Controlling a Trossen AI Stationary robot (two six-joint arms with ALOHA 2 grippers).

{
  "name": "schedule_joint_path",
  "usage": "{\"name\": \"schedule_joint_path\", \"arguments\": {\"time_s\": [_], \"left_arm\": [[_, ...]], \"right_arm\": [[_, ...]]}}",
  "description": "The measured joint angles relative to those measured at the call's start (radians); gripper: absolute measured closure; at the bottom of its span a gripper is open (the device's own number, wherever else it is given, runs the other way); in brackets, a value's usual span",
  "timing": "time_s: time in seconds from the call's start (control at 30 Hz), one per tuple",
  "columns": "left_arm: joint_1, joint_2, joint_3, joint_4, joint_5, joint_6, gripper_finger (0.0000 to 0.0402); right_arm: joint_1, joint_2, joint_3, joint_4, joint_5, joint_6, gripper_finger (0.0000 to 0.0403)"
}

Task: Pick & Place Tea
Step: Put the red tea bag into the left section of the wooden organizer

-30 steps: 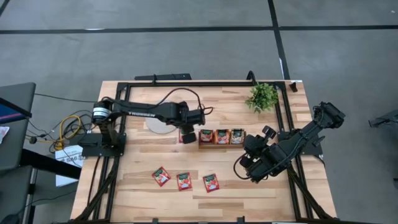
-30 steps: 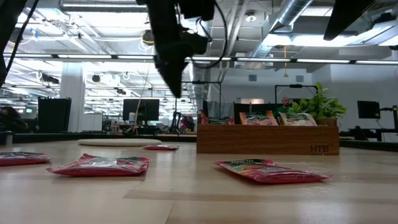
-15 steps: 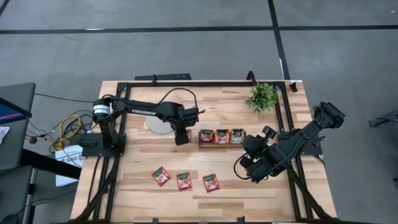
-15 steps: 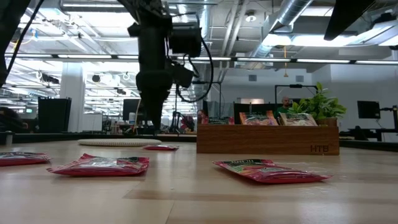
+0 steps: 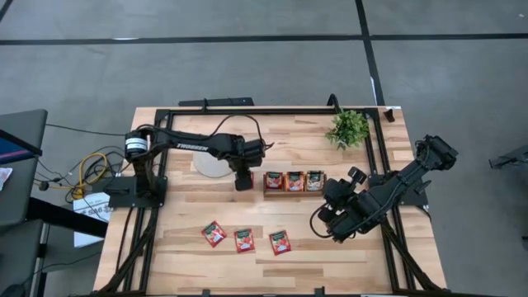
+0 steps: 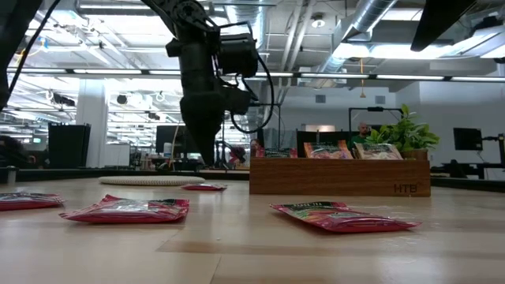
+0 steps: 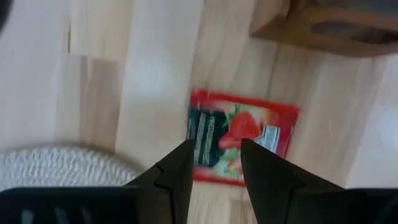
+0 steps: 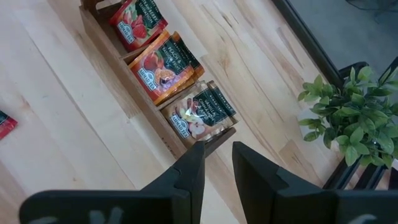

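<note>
Handling: tea sachet (image 7: pixel 241 144) looks light, thin, floppy, probably slick foil
Grab spot: pinch across one edge
Left pincer (image 7: pixel 214 163): spread, right above it
Right pincer (image 8: pixel 216 160): slightly apart, empty

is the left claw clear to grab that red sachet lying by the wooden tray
Probably yes. The left claw hangs open right above the red sachet, which lies flat on bare wood. The wooden tray and white disc sit off to either side, apart from it.
</note>
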Motion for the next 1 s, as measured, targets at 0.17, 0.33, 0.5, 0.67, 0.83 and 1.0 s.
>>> {"name": "schedule_joint_path", "arguments": {"time_s": [0.17, 0.33, 0.5, 0.67, 0.83, 1.0], "left_arm": [[-0.001, 0.027, 0.000, 0.029, -0.028, 0.005, 0.0275], [-0.001, 0.067, 0.000, 0.040, -0.076, 0.035, 0.0275], [-0.007, 0.111, 0.005, 0.031, -0.081, 0.051, 0.0275], [-0.018, 0.117, 0.005, 0.035, -0.083, 0.051, 0.0278], [-0.019, 0.114, 0.004, 0.036, -0.071, 0.051, 0.0317], [-0.019, 0.114, 0.003, 0.038, -0.072, 0.051, 0.0386]], "right_arm": [[0.000, 0.000, 0.000, 0.003, 0.000, 0.000, 0.0327], [-0.004, 0.000, 0.000, 0.010, 0.000, 0.000, 0.0327], [-0.007, 0.000, 0.000, 0.019, 0.000, 0.000, 0.0327], [-0.007, 0.000, 0.000, 0.023, 0.000, 0.000, 0.0327], [-0.007, 0.000, 0.000, 0.023, 0.001, 0.000, 0.0327], [-0.007, 0.000, 0.000, 0.024, 0.000, 0.000, 0.0327]]}}
